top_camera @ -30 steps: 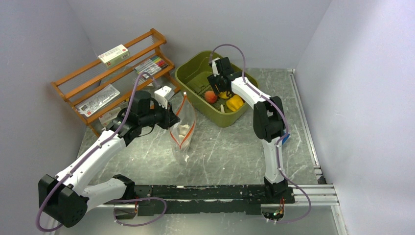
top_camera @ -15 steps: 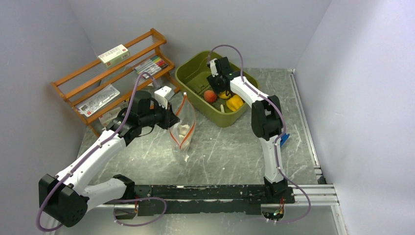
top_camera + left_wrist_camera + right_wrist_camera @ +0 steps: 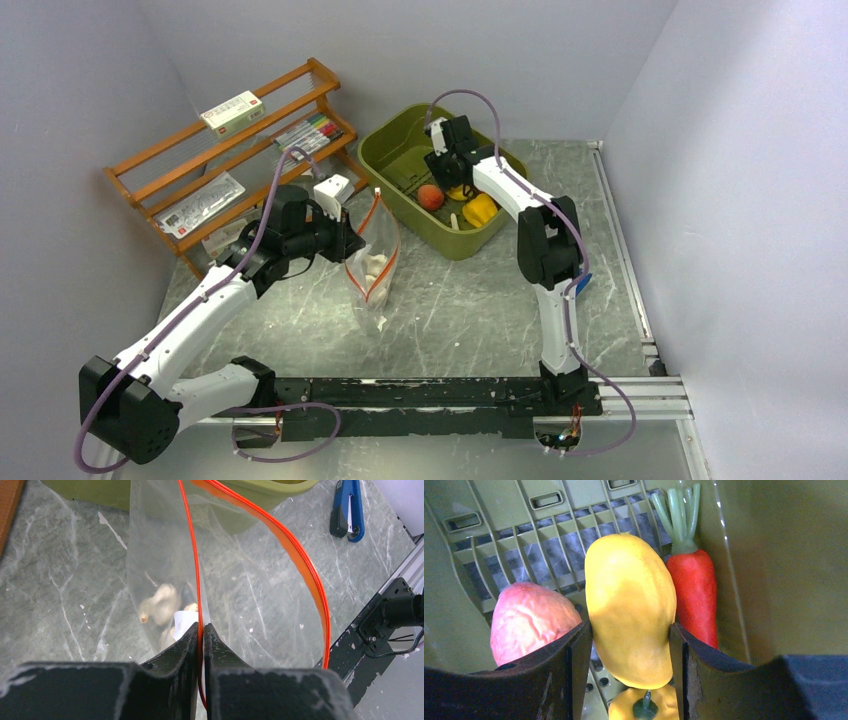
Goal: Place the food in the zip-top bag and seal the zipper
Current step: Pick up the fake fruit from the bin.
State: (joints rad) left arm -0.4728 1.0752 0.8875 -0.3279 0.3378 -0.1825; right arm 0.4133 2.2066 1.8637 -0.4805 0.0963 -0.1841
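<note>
Basically a two-arm loading step, mid-pick. The left tool [image 3: 200, 630] is pinched fully shut on one side of the zipper [image 3: 295, 550], the orange strip along the mouth of the bag [image 3: 375, 265]. That grip holds the bag upright on the counter [image 3: 470, 310], just beside the near-left wall of the green basket [image 3: 452, 243]. The other side of the strip bows outward, so the mouth gapes wide. Likely reason: it gives a fixed open target so the other arm can drop things in without the film collapsing. A white piece [image 3: 160, 602] already sits at the bottom of the bag, seen through the plastic. The rest of the food is in the basket. The right tool [image 3: 630, 635] is down inside it, half-wide, both fingers pressed against the flanks of a yellow fruit [image 3: 629, 605] shaped like a mango, gripped across its narrow width. Cannot tell whether it is lifted off the basket floor yet. A red round fruit [image 3: 529, 620] is touching the left finger's outer side, and a carrot [image 3: 691, 595] with a green top lies just beside the right finger, along the basket wall. A second yellow piece [image 3: 644, 707] with a green stem is below the held one. Tight packing is probably why the fingers come in at a slant around the middle fruit. Judgement: task roughly a quarter done, several items left, zipper not sealed. Risk: neighbours get dragged out when it lifts.
</note>
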